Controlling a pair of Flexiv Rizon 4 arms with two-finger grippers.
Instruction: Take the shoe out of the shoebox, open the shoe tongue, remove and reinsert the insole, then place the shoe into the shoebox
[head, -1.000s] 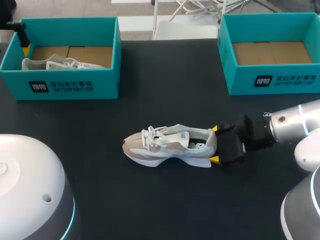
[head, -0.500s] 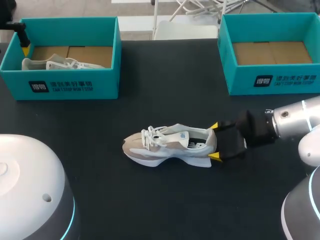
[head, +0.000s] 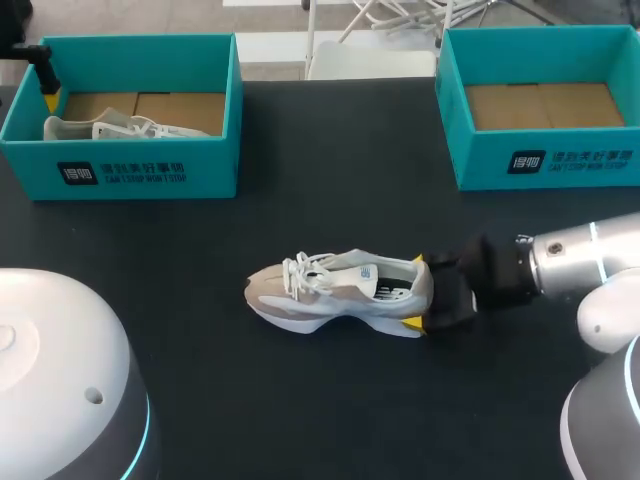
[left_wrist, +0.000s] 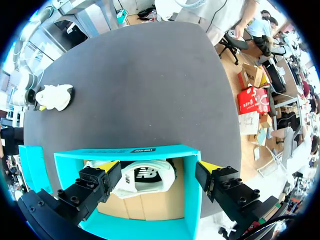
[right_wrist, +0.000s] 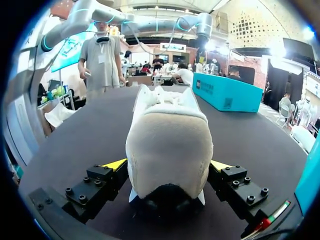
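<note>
**Head view.** One white and beige lace-up shoe (head: 340, 292) is seen lying on its sole in the middle of the black table (head: 330, 170). Its long axis runs from 3 o'clock to 9 o'clock, with the heel at 3 and the toe at 9. The right gripper (head: 416, 291) is found at the heel end, so the shoe lies at 9 o'clock from it. This gripper is spread wide, with one yellow tip on each side of the heel, and the heel does not look squeezed. Two boxes are counted: the left teal cardboard shoebox (head: 120, 168) at 10 o'clock and the right teal cardboard shoebox (head: 545, 160) at 2 o'clock. A second white shoe (head: 110, 127) is kept in the left one. The left gripper (head: 45, 88) is held over that box, well apart from the table shoe, so the right arm is judged the nearer one.

**Left wrist view.** The left gripper (left_wrist: 158, 167) is spread wide and nothing is held. The second white shoe (left_wrist: 145, 180) is seen under it, inside the box.

**Right wrist view.** The heel of the shoe (right_wrist: 167, 135) is seen between the open fingers, and the shoe is pointed straight ahead, toward 12 o'clock. Two shoes and two grippers are counted in all.
</note>
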